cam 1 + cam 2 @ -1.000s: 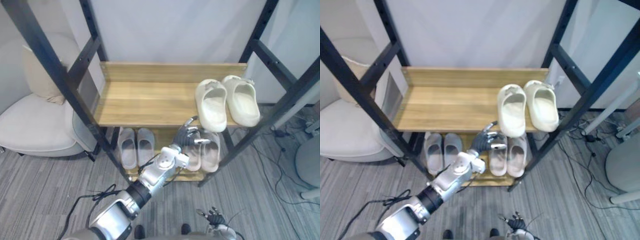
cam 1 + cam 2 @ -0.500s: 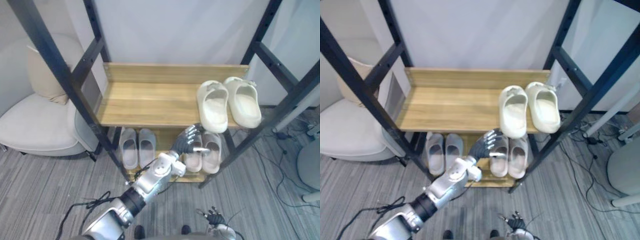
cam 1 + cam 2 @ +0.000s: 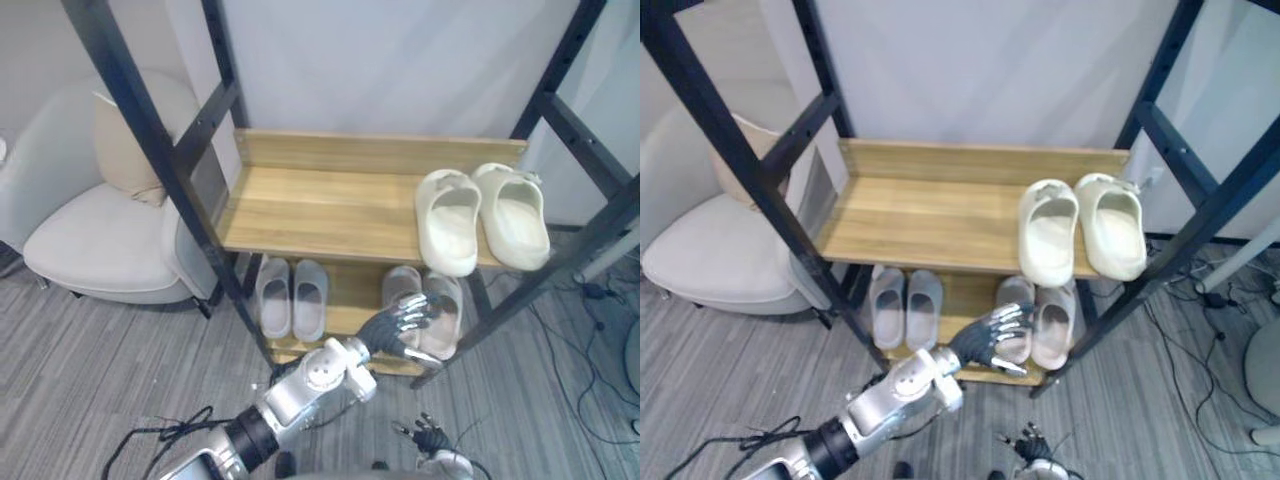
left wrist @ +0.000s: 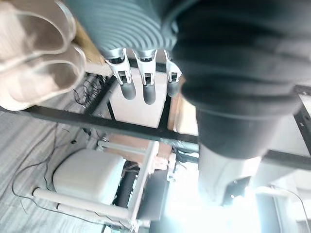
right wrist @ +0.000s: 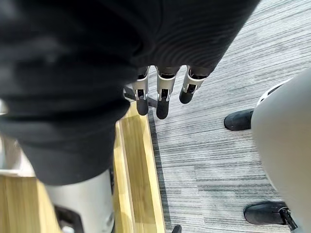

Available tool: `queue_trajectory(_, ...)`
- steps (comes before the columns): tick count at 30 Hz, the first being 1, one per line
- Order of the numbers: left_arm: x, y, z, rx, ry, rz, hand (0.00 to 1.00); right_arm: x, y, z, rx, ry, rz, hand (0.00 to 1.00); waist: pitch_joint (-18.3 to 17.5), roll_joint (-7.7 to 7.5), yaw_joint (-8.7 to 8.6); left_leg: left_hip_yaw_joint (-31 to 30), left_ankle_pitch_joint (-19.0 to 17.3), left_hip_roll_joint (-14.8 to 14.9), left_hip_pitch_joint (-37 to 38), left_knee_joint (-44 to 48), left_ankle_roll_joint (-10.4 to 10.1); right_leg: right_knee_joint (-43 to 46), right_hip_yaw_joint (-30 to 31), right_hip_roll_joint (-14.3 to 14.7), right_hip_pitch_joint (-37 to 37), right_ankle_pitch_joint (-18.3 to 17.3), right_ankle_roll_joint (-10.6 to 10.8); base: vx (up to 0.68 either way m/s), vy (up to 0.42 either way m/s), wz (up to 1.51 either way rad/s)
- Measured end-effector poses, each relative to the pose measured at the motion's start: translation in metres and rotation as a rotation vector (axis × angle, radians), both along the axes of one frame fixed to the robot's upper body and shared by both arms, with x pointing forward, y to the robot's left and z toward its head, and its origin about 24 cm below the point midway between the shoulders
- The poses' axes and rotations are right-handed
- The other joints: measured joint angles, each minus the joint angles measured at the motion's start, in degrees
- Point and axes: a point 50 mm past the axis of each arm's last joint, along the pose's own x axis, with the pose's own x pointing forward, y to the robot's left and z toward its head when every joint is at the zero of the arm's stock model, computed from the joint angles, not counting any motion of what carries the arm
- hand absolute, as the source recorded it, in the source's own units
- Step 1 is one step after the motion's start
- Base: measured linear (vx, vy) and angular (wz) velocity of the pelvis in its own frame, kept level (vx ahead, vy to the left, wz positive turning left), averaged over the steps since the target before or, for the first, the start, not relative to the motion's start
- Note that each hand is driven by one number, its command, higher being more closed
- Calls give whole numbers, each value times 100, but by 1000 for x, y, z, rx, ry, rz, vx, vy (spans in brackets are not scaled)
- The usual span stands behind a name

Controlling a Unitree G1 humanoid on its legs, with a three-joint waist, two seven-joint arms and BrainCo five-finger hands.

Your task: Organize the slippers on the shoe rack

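Right robot hand (image 3: 432,440) hangs low, fingers relaxed, empty. Left robot hand (image 3: 398,328) is wide open and empty, just in front of the beige slippers (image 3: 446,298) on the lower shelf. Looks near done: beige pair and grey slippers (image 3: 291,298) sit paired below, cream slippers (image 3: 482,215) up on the shoe rack (image 3: 320,200) top shelf, one overhanging the front edge, probably needs a nudge. Left wrist view confirms straight fingers (image 4: 129,88) holding nothing; eye views give the full rack layout.

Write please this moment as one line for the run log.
left robot hand: open, in front of beige slippers, lower shelf | right robot hand: open, idle | cream slippers: upper shelf | grey slippers: lower shelf
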Motion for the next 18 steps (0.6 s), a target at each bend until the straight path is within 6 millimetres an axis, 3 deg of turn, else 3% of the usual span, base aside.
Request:
queue_trajectory(11,-15,-33,57,-186,-134,-139,0,-6,-2,-3,-7,25,-3,0,-197,32,46,18,-1,-13,-36,3,5,357,124,-76,-203,-181,51,-7,-2,-1)
queue_trajectory(18,-18,-53,68,-200,-166,-169,0,-10,-4,-4,-16,41,-11,0,-247,54,42,36,-1,-7,-12,3,6,407,158,-76,-219,-203,56,-6,-2,-1)
